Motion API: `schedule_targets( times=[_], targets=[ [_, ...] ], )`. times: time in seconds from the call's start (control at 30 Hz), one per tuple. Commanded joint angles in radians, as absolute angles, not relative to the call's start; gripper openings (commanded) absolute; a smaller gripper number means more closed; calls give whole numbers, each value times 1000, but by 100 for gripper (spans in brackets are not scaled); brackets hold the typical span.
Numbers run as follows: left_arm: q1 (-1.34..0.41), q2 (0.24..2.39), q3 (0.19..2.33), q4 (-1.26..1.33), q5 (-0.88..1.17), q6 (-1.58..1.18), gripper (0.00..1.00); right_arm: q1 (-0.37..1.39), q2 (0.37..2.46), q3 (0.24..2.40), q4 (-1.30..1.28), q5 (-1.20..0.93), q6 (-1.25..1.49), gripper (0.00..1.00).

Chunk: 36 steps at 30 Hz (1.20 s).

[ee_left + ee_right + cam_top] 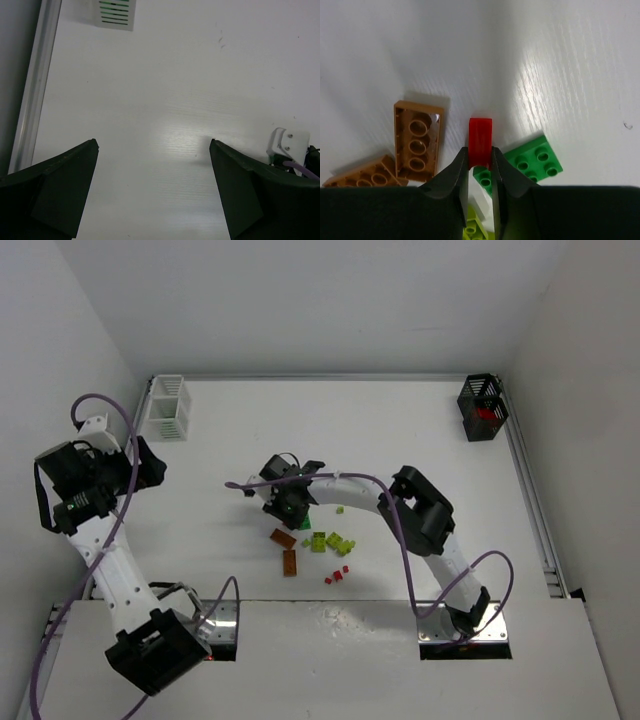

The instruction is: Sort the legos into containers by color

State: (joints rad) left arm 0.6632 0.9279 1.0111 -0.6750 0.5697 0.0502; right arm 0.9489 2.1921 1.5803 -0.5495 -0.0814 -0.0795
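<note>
A small red lego (pixel 480 136) sits between the fingertips of my right gripper (pixel 480 152), which is shut on it just above the table. Around it lie two orange legos (pixel 417 140), a dark green one (pixel 537 160) and a lime one (pixel 475 227). From above, the right gripper (pixel 290 505) hangs over the far end of the lego pile: orange (pixel 290 562), lime (pixel 335 542) and red (pixel 335 577) pieces. My left gripper (pixel 154 145) is open over bare table at the left (pixel 150 465). The white container (pixel 167 407) stands far left and the black container (pixel 482 408) far right.
The black container holds something red. A raised metal rail (pixel 530 490) runs along the table's right side, and another rail (pixel 32 85) along the left. The right arm's purple cable (pixel 400 530) loops above the table near the pile.
</note>
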Motion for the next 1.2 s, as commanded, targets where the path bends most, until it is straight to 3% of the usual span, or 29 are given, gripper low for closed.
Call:
schedule_targets(
  times=[0.0,0.4,0.6,0.8,0.9,1.17],
  targets=[
    [672,953,989,-670,578,58,100,927,2082,1618,-595,-78,-87,5],
    [672,1029,971,-680,571,121,100,761,1953,1695,-678,-69,-78,4],
    [651,1109,995,-660,664,141,100,606,1902,1724,-710,-49,-69,3],
    [428,1322,1109,-638,542,77,100,401,1833,1735,-733,-26,-69,3],
    [229,1410,1186,-617,463,22,100,293,1803,1735,-733,-6,-89,3],
    [-138,1634,1374,-614,263,-41,100,20,1850,1868,-775,5,-133,3]
  ],
)
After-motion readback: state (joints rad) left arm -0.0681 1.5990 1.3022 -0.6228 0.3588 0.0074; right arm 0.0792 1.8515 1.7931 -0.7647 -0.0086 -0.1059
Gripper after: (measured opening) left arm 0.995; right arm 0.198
